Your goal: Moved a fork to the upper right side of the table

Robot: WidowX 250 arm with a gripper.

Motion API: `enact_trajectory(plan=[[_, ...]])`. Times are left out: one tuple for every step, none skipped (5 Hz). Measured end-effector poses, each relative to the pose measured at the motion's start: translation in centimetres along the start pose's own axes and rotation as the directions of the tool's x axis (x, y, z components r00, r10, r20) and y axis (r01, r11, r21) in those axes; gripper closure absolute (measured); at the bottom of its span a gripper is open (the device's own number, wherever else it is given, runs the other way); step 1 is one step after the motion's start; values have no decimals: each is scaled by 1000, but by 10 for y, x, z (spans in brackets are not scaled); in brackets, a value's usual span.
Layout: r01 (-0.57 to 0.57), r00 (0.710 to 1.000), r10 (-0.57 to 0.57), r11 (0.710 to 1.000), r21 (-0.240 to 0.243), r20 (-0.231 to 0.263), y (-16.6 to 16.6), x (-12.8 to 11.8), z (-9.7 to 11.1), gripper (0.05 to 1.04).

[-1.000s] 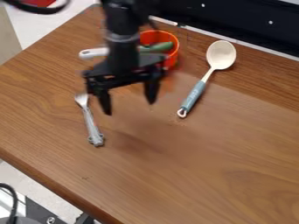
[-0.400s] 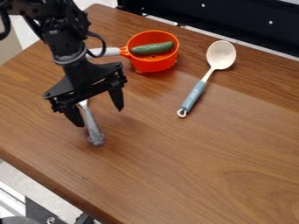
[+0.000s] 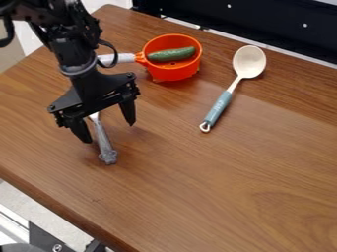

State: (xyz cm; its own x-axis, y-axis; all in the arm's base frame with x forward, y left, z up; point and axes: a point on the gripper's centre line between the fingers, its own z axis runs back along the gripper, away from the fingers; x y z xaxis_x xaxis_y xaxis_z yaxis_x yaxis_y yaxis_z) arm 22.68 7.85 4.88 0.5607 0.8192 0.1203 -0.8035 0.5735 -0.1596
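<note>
A fork [image 3: 104,141] is lying on a broad brown wooden desk [image 3: 230,182], left of the view's centre. The desk is stretching across most of the scene, with a black panel [image 3: 250,22] running along its far edge. A black robot arm [image 3: 74,58] is leaning in from the upper left, its hand [image 3: 109,133] hanging over the fork, fingers spreading wide and gripping nothing. From this angle the fork's handle is showing between the fingertips, its decorated end pointing toward the near side of the desk, while the hand is hiding part of the head. To the right, a spoon [image 3: 221,103] with a cream bowl and blue-gray handle is lying at a slant, its bowl pointing toward the panel. Between arm and spoon, an orange pot [image 3: 172,74] is sitting with its pale handle pointing left. Inside it, a green cucumber [image 3: 171,54] is resting.
</note>
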Motion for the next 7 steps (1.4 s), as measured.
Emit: enact_trajectory(plan=[[4,1000,-4,1000,0,-19,1,-3,-6,87],[-17,999,18,1000,20,-44,4,-5,-12,87],[-34,998,37,999,40,-59,4,-3,-14,87],[-60,995,64,997,45,-72,5,2,-15,112],[-64,996,66,997,45,-63,6,3,-15,229],[-68,997,70,996,60,-28,6,3,-17,513],[-99,995,97,991,89,30,5,5,-18,775]])
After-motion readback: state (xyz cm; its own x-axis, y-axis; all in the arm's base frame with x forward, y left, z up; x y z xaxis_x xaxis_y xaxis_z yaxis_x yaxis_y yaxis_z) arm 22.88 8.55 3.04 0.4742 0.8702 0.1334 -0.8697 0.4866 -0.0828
